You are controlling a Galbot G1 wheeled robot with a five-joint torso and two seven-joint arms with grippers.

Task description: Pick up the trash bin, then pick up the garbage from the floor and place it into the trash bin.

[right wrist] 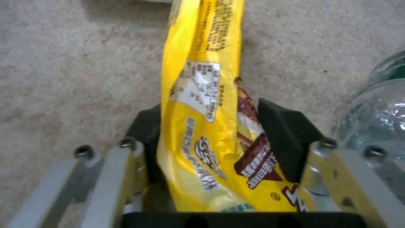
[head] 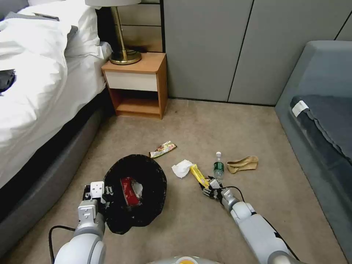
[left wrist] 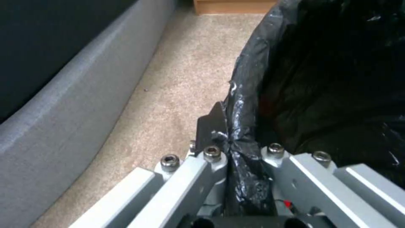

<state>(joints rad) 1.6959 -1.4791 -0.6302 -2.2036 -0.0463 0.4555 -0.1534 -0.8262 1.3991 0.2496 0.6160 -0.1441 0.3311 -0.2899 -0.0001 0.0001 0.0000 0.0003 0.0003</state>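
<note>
Head view: trash bin, black liner over rim, is low-left, held up off the carpet at its 9 o'clock edge by left gripper. Inside the bin: a red-and-white packet. Garbage lies at 3 o'clock of the bin: white paper wad, yellow wrapper, small clear bottle w/ green label, brown paper bag furthest out; a colourful snack wrapper at the bin's 12 o'clock. Right gripper is down at the near end of the yellow wrapper, bottle just beside. Bed along the left, nightstand w/ lamp beyond, grey sofa on the right.

Left wrist view: left gripper fingers closed tight on the bin's rim, black liner pinched between them and bunched up. Bin interior reads dark here, contents not clear. Carpet and grey bed base alongside.

Right wrist view: right gripper fingers partly open, one dark pad either side of the yellow wrapper; pads near or touching the sides, can't tell if it's clamped. Wrapper shows brown chocolate graphics and small print, not legible from the head cam. Clear bottle just beside one finger, resting on carpet.
</note>
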